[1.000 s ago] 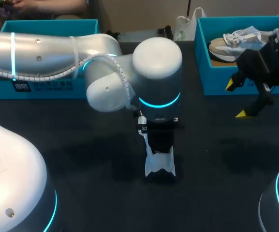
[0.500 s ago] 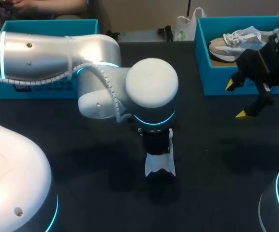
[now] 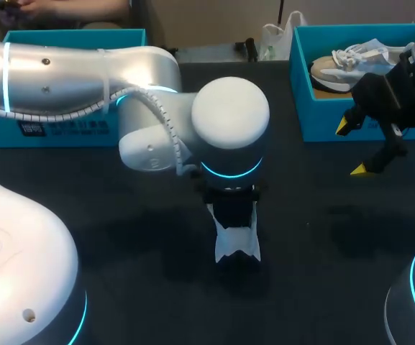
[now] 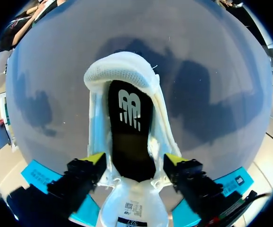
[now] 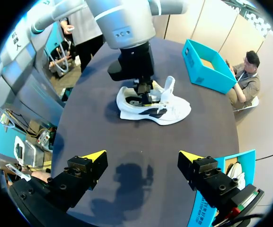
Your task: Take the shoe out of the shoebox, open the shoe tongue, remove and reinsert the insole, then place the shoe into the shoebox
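table [image 3: 322, 251]: dark matte top | spare shoe [image 3: 344, 63]: pale, white laces, lying inside blue box [image 3: 315, 118] | blue box: open-topped, at table's far right

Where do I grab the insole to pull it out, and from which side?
Best pinch the insole at its heel end, coming straight down through the collar of the shoe: that end lies exposed, while the front runs under the tongue.
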You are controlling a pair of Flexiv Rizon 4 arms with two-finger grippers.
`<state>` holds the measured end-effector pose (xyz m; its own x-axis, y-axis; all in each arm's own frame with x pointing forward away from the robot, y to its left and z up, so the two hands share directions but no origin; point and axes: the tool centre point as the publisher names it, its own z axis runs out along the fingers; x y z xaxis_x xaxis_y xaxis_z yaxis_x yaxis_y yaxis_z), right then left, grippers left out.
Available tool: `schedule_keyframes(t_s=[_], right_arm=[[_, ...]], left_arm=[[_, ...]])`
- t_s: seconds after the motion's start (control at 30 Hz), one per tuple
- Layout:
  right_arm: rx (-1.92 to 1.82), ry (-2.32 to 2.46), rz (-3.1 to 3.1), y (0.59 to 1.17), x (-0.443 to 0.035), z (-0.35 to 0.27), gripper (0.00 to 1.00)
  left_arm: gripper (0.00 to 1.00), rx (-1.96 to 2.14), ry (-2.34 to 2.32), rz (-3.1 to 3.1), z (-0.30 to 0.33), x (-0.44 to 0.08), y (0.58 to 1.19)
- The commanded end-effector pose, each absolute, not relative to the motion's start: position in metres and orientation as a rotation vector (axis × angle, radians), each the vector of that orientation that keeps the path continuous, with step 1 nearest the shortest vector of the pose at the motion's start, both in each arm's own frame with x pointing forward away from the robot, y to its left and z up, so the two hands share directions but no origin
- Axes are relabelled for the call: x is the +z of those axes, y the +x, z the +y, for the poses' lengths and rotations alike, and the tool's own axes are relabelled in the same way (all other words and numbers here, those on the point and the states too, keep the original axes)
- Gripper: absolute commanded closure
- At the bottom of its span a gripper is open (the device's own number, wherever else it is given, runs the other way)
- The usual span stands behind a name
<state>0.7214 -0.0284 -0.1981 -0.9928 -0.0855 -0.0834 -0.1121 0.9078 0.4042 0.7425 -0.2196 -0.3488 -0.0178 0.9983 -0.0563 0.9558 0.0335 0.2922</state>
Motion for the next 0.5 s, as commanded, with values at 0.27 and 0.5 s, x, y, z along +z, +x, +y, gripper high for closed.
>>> schedule_keyframes(t_s=[0.27, 0.5], right_arm=[[0.641, -0.155, 3.007, 0.722, -0.199, -0.0279, 0.0], [0.641, -0.155, 3.007, 0.722, -0.199, -0.0279, 0.0]], left_arm=[[0.0, 0.271, 2.102, 2.061, -0.2213, -0.342, 0.7467], [0.0, 0.272, 2.146, 2.041, -0.2231, -0.3348, 0.7542]])
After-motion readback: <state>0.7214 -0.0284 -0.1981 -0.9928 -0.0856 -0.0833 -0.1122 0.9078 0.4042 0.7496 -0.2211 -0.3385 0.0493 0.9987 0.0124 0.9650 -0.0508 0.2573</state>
